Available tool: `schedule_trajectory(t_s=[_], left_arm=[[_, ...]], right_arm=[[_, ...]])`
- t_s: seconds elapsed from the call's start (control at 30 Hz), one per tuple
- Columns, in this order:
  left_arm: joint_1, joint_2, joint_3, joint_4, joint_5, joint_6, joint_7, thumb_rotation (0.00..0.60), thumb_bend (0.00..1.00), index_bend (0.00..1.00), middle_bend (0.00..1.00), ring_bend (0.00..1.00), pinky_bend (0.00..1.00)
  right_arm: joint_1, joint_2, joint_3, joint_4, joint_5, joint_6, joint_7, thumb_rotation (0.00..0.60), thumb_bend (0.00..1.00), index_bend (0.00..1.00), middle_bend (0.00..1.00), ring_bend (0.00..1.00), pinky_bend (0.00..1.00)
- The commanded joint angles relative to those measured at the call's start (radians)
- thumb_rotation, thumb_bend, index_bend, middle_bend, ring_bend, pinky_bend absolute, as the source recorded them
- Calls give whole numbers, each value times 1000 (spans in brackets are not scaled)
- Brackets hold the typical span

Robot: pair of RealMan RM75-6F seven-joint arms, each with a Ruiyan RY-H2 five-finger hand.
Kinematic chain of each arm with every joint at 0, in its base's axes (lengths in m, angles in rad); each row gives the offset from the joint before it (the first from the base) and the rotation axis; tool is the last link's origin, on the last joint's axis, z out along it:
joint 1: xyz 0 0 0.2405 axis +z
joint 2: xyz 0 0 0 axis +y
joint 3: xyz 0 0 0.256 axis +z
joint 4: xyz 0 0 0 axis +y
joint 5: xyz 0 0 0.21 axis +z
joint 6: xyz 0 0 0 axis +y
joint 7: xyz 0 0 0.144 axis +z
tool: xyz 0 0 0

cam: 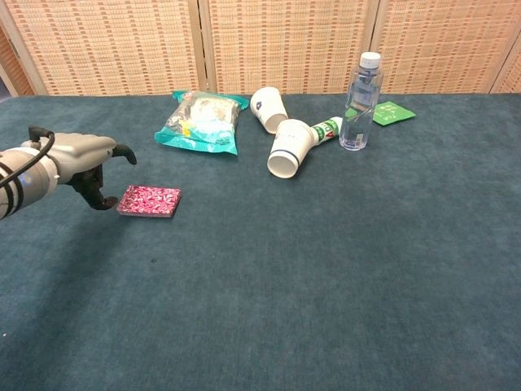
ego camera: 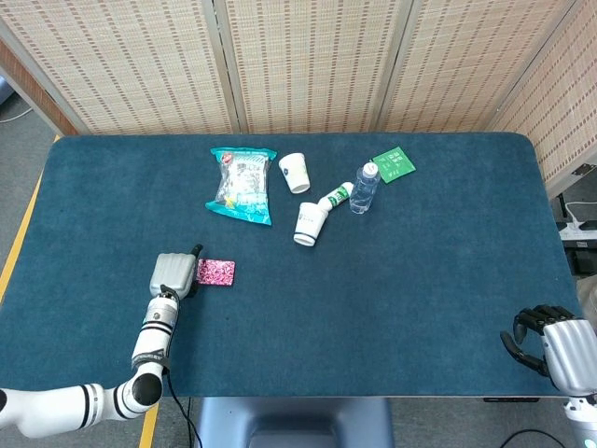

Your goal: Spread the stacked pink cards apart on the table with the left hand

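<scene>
The stack of pink patterned cards (ego camera: 215,273) (cam: 149,200) lies flat on the blue table, left of centre. It looks like one neat block. My left hand (ego camera: 173,275) (cam: 85,159) sits just left of the stack, low over the table, holding nothing. One finger reaches forward above the stack's left side. The thumb tip hangs by the stack's left edge; whether it touches is unclear. My right hand (ego camera: 550,345) rests at the table's near right corner, fingers loosely curved and empty; the chest view does not show it.
Behind the cards lie a teal snack bag (ego camera: 241,184) (cam: 203,121), two tipped paper cups (ego camera: 295,172) (ego camera: 311,223), a small bottle on its side (ego camera: 336,196), an upright water bottle (ego camera: 364,187) (cam: 361,102) and a green packet (ego camera: 394,164). The table's left edge (ego camera: 28,233) is close to my left arm.
</scene>
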Motion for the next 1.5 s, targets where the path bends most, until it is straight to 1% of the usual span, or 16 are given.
schedule_trajectory(t_s=[0.03, 0.07, 0.13, 0.3, 0.53, 0.8, 1.13, 1.5], left_arm=[[-31, -42, -56, -11, -105, 92, 30, 600, 394, 180, 1000, 1000, 1000], [-36, -52, -56, -4, -110, 117, 38, 600, 398, 188, 1000, 1000, 1000], [-37, -58, -61, -10, -126, 134, 37, 600, 399, 198, 1000, 1000, 1000], [-40, -51, -54, -31, -142, 126, 30, 600, 399, 193, 1000, 1000, 1000], [-48, -71, -32, -33, -119, 119, 3, 600, 399, 177, 1000, 1000, 1000], [-57, -119, -7, 29, -79, 101, -33, 600, 399, 171, 1000, 1000, 1000], [-58, -151, 5, 75, -67, 75, -59, 600, 399, 168, 1000, 1000, 1000], [-55, -192, 15, 163, -28, 52, -96, 600, 399, 168, 1000, 1000, 1000]], right_arm=[[0, 1, 0, -1, -1, 2, 3, 600, 245, 747, 683, 563, 580], [-1, 1, 0, -1, -1, 4, 5, 600, 245, 747, 683, 564, 580], [-1, 2, 0, -1, -1, 4, 7, 600, 245, 747, 683, 563, 580], [0, 3, 0, -2, 1, 0, 6, 600, 245, 747, 683, 564, 580], [0, 3, 1, -3, 2, 2, 6, 600, 245, 747, 683, 563, 579], [-1, 5, 1, -3, 1, 5, 13, 600, 245, 747, 683, 564, 580], [0, 4, 2, -3, 1, 5, 12, 600, 245, 747, 683, 564, 580], [-1, 6, 1, -4, 2, 5, 13, 600, 244, 747, 684, 564, 580]])
